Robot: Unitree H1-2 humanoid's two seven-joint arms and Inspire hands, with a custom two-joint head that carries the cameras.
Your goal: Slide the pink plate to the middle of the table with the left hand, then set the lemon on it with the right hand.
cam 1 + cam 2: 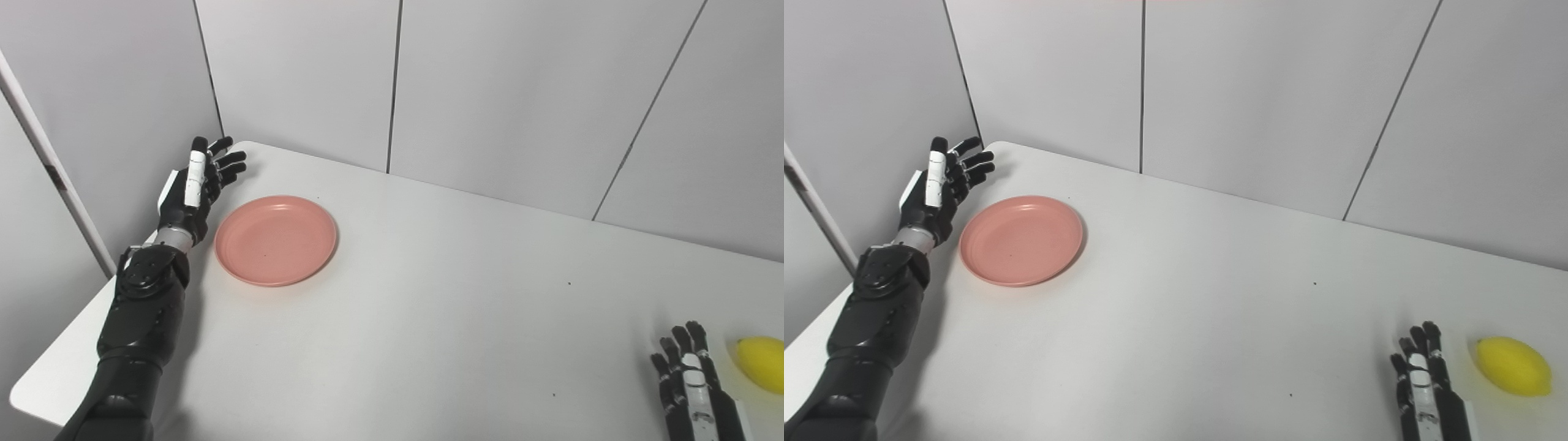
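Observation:
The round pink plate (275,239) lies flat and bare on the far left part of the white table (429,294). My left hand (197,184) stands just left of the plate's rim, edge-on, fingers spread and open, a small gap from the rim. The yellow lemon (1513,365) lies near the table's right front. My right hand (1424,383) rests to the left of the lemon, fingers stretched forward and open, holding nothing and not touching the fruit.
Grey wall panels (490,86) rise close behind the table's far edge and beside its left corner. The table's left edge (67,343) runs under my left forearm. Bare tabletop stretches between plate and lemon.

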